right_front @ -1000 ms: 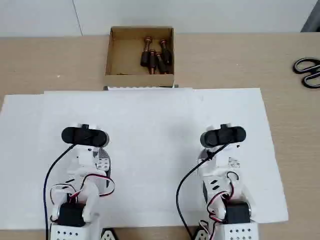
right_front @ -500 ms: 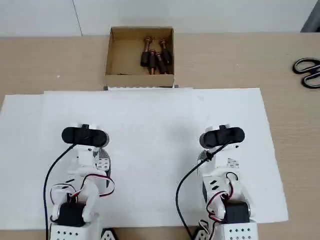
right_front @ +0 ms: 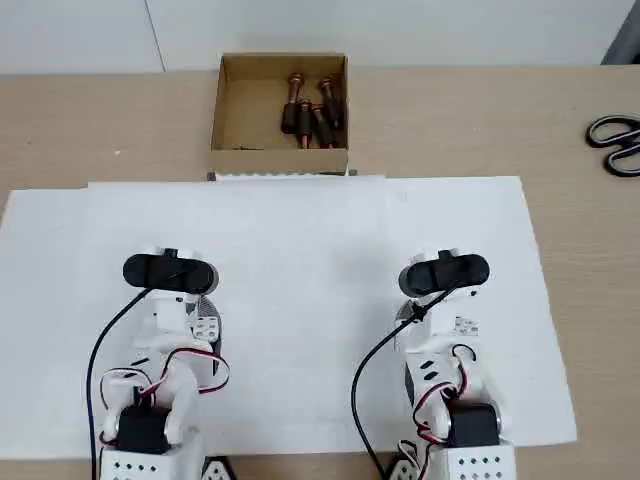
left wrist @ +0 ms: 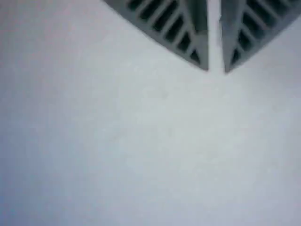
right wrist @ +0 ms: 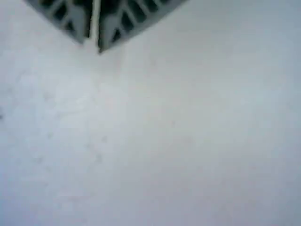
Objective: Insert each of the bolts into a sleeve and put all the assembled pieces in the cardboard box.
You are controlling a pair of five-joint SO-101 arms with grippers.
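The cardboard box (right_front: 240, 110) stands at the far middle of the table, and several copper bolts in dark sleeves (right_front: 310, 110) lie together in its right half. Both arms are folded back near the front edge, over the white paper (right_front: 300, 250). My left gripper (left wrist: 215, 69) points down at bare paper, its grey ribbed fingers (left wrist: 181, 28) closed to a thin slit, holding nothing. My right gripper (right wrist: 93, 46) also hangs over bare paper, its fingers (right wrist: 120, 26) shut and empty.
A pair of black-handled scissors (right_front: 615, 145) lies at the far right edge of the wooden table (right_front: 100, 120). The white paper sheet covers the table's middle and front.
The right arm has drawn back very slightly toward the front edge. The left arm and the box's contents have not changed.
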